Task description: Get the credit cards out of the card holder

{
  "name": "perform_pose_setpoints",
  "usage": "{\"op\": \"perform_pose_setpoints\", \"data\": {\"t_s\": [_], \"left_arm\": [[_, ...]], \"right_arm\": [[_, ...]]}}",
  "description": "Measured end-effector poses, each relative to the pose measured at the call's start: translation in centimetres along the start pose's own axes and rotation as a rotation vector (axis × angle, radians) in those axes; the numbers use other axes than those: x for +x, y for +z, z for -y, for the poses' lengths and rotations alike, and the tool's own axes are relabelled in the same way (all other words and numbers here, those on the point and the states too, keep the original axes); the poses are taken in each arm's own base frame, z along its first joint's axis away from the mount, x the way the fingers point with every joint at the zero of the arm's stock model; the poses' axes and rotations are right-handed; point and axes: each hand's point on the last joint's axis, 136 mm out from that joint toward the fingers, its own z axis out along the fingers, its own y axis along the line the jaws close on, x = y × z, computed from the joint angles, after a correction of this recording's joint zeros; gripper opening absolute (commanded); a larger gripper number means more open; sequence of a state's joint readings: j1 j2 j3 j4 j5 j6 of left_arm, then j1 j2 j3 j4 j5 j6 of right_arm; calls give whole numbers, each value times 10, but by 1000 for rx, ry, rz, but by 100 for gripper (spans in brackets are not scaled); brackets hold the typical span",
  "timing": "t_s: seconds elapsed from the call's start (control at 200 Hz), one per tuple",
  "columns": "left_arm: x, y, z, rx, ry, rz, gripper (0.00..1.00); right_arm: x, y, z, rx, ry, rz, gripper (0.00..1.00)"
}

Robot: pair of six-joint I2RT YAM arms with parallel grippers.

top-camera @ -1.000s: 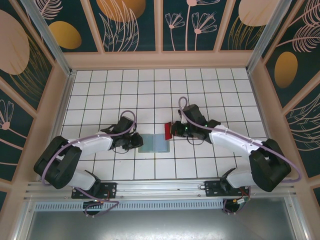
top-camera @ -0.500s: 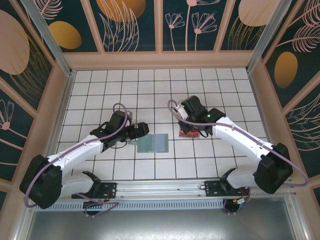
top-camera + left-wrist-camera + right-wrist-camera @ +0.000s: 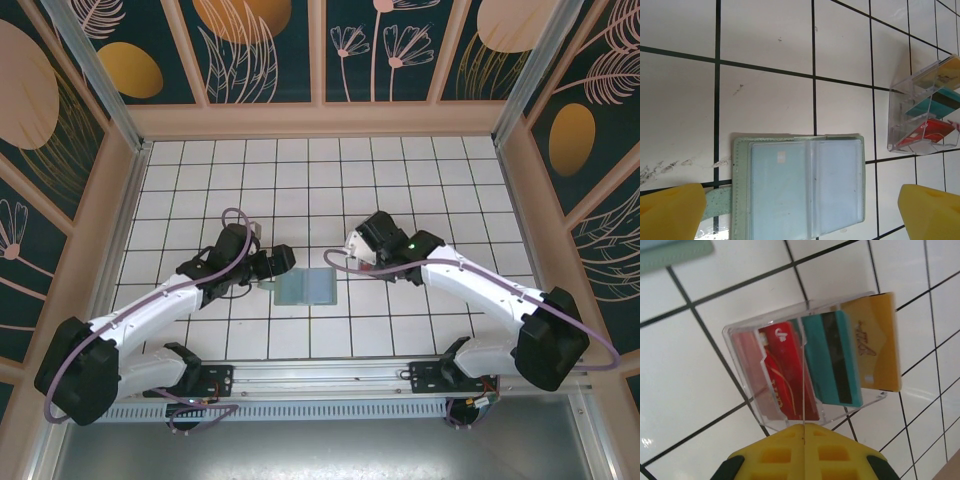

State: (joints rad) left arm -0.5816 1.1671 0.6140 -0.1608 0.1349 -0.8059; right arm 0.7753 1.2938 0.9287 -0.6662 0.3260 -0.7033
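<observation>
The flat grey-green two-panel card holder [image 3: 306, 286] lies open on the white tiled table [image 3: 200, 170], with its pale blue-grey inside facing up. At its 10 o'clock the left tool [image 3: 287, 262] hangs with jaws wide, gripping nothing. At its 2 o'clock the right tool [image 3: 804, 435], pinched together on a thin card, hovers over a small clear plastic tray [image 3: 742, 360]. In the tray stand the red plastic credit card [image 3: 785, 375], the teal card [image 3: 832, 357] and the yellow-gold card [image 3: 877, 340], side by side.

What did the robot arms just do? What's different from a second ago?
The right end effector, shut, carried a red card from the card holder rightward to above the clear tray, still holding it. The left end effector opened, letting go of the holder's left edge. The holder stayed open in place.
</observation>
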Motion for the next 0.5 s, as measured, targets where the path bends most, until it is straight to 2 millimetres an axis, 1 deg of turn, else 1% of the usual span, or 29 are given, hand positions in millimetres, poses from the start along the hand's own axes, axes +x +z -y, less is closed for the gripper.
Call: {"op": "perform_pose_setpoints", "data": {"t_s": [0.075,0.235,0.4,0.495], "left_arm": [[0,0,-1,-5,0,4,99],[1,1,-4,-13,-1,4,98],[1,1,-4,-14,-1,5,99],[1,1,-4,-14,-1,5,99]], "right_arm": [[2,2,-4,-7,-38,-7,0],[0,4,-8,-3,-83,0,0],[10,14,-17,-13,-116,-21,0],[9,16,-17,-3,-130,-16,0]]}}
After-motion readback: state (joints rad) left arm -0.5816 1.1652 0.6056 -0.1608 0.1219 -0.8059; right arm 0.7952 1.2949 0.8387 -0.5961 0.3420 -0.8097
